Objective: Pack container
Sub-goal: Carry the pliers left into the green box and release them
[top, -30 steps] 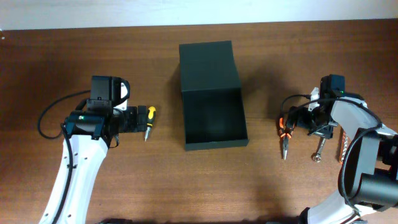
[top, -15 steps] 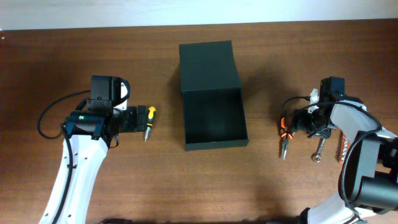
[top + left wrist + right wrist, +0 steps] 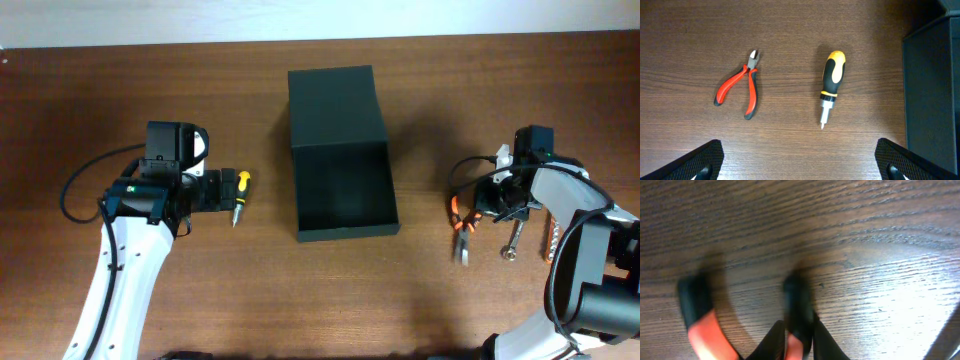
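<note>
The container (image 3: 343,190) is a dark green-black box at the table's middle, its flap lid (image 3: 335,105) folded back. In the left wrist view its wall (image 3: 935,90) is at the right edge. My left gripper (image 3: 800,167) is open above bare wood, short of a yellow-and-black screwdriver (image 3: 831,82) and red-handled cutters (image 3: 737,90). From overhead the left gripper (image 3: 222,191) sits just left of that screwdriver (image 3: 240,192). My right gripper (image 3: 796,342) is shut on one black-tipped orange handle of the pliers (image 3: 795,305); their other handle (image 3: 700,315) is free. The pliers (image 3: 461,232) lie right of the container.
A metal spanner (image 3: 513,240) and a thin reddish tool (image 3: 548,240) lie beside the right arm. A black cable (image 3: 85,185) loops left of the left arm. The table's far edge runs along the top.
My right gripper has closed from wide open onto a pliers handle, and the pliers have shifted slightly, nose swinging right. The left arm has not moved.
</note>
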`<state>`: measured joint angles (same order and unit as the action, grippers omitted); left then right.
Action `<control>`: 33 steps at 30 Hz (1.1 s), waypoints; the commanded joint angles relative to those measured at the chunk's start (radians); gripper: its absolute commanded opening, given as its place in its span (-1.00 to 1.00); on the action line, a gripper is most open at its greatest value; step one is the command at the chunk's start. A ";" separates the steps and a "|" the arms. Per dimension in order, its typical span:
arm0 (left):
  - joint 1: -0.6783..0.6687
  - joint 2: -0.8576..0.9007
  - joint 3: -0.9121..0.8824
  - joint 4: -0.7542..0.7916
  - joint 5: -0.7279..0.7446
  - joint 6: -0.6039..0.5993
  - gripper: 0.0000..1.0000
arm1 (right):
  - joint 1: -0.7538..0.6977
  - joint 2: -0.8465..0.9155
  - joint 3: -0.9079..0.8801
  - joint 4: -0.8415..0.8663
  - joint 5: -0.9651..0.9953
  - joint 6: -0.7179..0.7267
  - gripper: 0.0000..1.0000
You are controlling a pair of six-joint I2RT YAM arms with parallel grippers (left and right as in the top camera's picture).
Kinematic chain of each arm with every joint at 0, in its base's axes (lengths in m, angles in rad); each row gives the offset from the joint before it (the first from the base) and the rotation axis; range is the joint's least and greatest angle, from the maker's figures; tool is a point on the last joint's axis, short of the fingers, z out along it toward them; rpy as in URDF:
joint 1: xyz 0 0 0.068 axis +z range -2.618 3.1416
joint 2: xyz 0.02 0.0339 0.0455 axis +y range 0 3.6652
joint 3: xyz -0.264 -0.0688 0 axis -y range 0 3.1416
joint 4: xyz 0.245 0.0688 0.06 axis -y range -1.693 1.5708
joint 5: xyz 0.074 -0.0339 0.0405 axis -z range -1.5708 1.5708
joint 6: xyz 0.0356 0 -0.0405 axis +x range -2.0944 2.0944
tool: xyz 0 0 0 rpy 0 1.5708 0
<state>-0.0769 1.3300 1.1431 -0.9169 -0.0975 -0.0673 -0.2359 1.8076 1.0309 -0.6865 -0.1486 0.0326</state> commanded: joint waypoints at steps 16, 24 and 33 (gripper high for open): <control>0.003 -0.003 0.018 0.025 -0.008 0.020 0.99 | 0.081 0.033 0.121 -0.106 -0.028 0.027 -0.92; 0.008 -0.039 0.019 0.039 -0.007 0.019 0.99 | 0.113 0.022 0.562 -0.431 -0.025 -0.048 -0.93; 0.143 -0.217 0.019 0.042 0.051 0.019 0.99 | 0.423 0.016 0.916 -0.627 -0.025 -0.366 -0.92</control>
<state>0.0242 1.1839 1.1431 -0.8772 -0.0917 -0.0673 0.0872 1.8477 1.8870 -1.2926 -0.1562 -0.1688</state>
